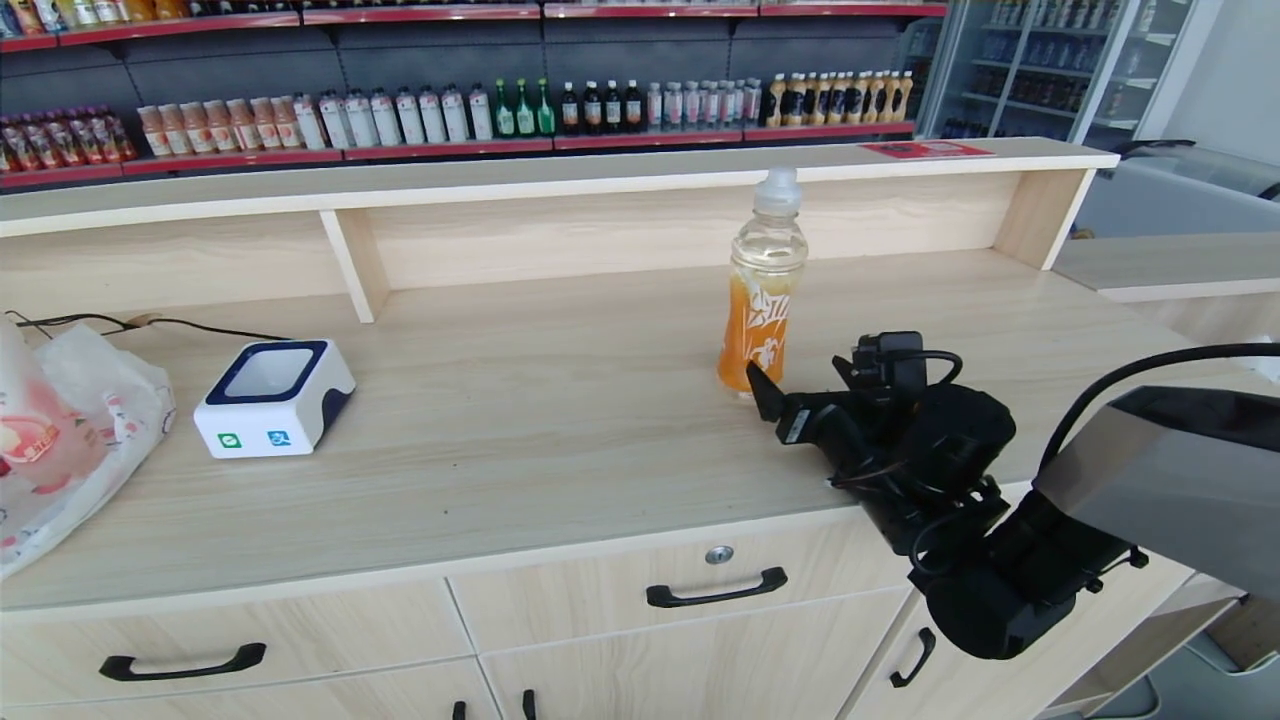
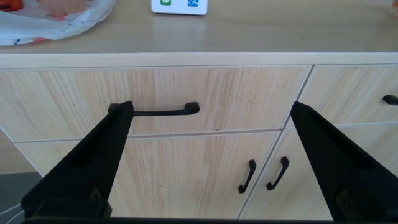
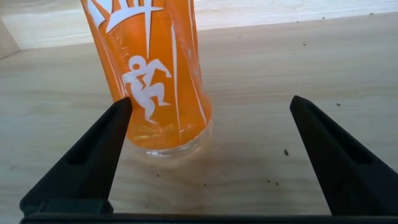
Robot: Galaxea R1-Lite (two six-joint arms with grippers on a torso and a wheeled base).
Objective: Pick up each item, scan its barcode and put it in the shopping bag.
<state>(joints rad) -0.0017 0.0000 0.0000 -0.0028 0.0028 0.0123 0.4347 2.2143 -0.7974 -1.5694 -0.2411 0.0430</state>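
An orange drink bottle (image 1: 760,300) with a white cap stands upright on the wooden counter (image 1: 560,420). My right gripper (image 1: 778,396) hovers low just in front of it, open. In the right wrist view the bottle (image 3: 158,74) stands just past the fingertips, close to one finger (image 3: 93,162), and my right gripper (image 3: 210,104) holds nothing. A white barcode scanner (image 1: 272,398) sits on the counter's left part. The plastic shopping bag (image 1: 70,440) lies at the far left edge. My left gripper (image 2: 210,107) is open below counter height, facing the drawer fronts.
A raised wooden shelf (image 1: 560,180) runs along the counter's back. Cables (image 1: 150,325) trail behind the scanner. Drawers with black handles (image 2: 165,112) sit under the counter. The scanner (image 2: 180,6) and the bag (image 2: 50,18) lie above them. Store shelves of bottles (image 1: 450,115) stand behind.
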